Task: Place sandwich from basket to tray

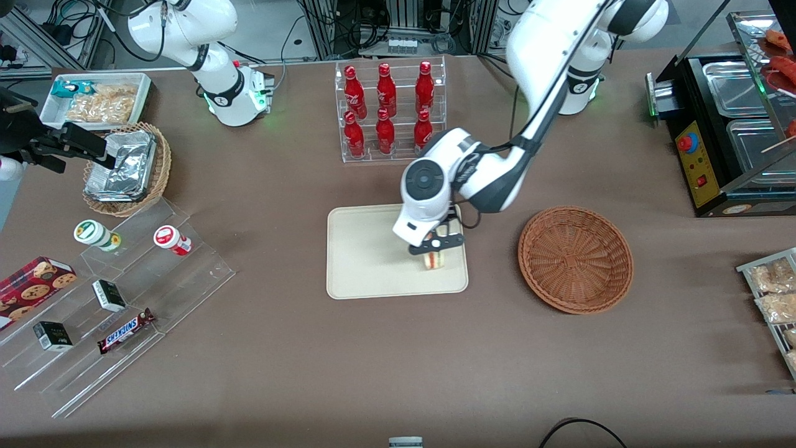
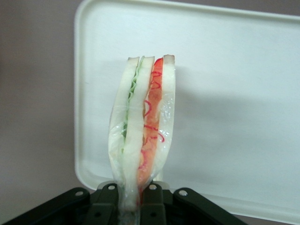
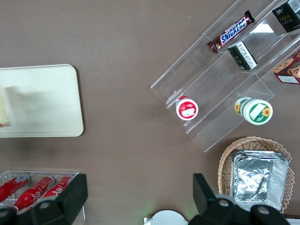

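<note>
Tool (image 1: 436, 244) low over the tray (image 1: 364, 255), clamped on the sandwich (image 1: 435, 259) at the tray end nearest the basket (image 1: 575, 258). Sandwich held in the air above the tray surface, still being carried. In the left wrist view, black fingers (image 2: 152, 206) pinching the wrapped sandwich (image 2: 143, 126) from both sides at its narrow end; pale bread slices upright, green filling in one seam, red and orange in the other, clear film around the whole wedge, cream tray (image 2: 234, 93) beneath. Basket bare inside, resting on the brown bench (image 1: 398, 373) just beside the tray, toward the working arm's end. Clear rack of red bottles (image 1: 388, 109) farther from the front camera than the tray. Toward the parked arm's end: a tan wicker basket holding foil packets (image 1: 124, 165), a white bin of snacks (image 1: 99, 99) farther from the front camera than it, and a stepped clear display stand (image 1: 118, 292) carrying two small round tubs, dark boxes, a Snickers bar (image 1: 126, 330) and a cookie box (image 1: 34, 283). A black warmer cabinet with steel pans (image 1: 721, 130) at the working arm's end. In the right wrist view, only a sliver of the sandwich (image 3: 3, 110) visible at the tray (image 3: 47, 101).
</note>
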